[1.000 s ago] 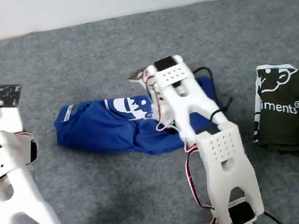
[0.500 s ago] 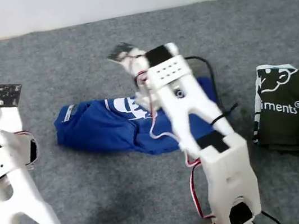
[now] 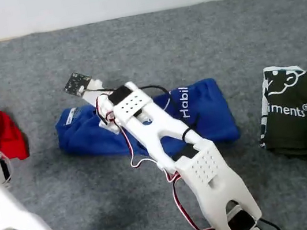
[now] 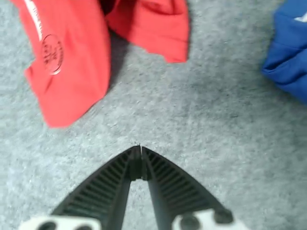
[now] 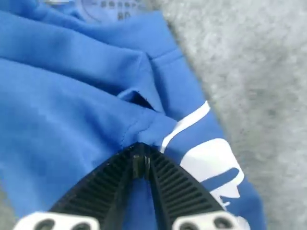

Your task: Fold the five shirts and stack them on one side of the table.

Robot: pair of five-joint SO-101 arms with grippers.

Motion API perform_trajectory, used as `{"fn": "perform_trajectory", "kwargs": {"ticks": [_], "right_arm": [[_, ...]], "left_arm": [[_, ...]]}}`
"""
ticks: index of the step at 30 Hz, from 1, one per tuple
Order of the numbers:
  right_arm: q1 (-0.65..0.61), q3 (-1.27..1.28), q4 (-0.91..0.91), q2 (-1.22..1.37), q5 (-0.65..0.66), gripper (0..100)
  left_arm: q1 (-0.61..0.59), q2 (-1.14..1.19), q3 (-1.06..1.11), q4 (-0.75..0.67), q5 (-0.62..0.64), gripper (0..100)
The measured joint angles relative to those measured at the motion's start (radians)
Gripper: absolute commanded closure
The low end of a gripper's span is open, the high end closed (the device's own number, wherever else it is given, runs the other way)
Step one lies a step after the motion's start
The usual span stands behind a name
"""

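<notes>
Blue shirt [image 3: 206, 112] lies long ways across the middle of the table [image 3: 246, 36] | right gripper [image 5: 140, 160] closed, empty, over its left part | left gripper [image 4: 140, 158] closed, empty, by red shirt [image 4: 67, 67]

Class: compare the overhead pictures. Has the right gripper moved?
Yes. The right gripper swung left across the blue cotton shirt, farther from the folded black shirt, which stayed put.
</notes>
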Motion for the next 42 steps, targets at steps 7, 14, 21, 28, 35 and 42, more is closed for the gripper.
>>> {"fn": "perform_trajectory", "kwargs": {"ticks": [7,14,21,28,35,42], "right_arm": [[0.041,-0.100,0.037,0.015,0.023,98.7],[0.011,-0.351,0.141,0.015,0.023,98.7],[-0.044,-0.425,0.057,0.127,0.023,98.7],[-0.043,-0.425,-0.054,0.226,0.023,98.7],[0.038,-0.470,-0.075,0.262,0.023,98.8],[0.043,-0.646,-0.011,0.262,0.023,98.7]], "left_arm": [[-0.026,0.000,0.000,0.000,-0.021,99],[-0.026,0.000,0.000,-0.005,-0.023,99],[-0.026,0.000,0.000,-0.014,-0.023,99],[-0.026,0.000,0.000,-0.014,-0.023,99],[-0.026,0.000,0.000,-0.014,-0.023,99],[-0.026,0.000,0.000,-0.015,-0.023,99]]}}
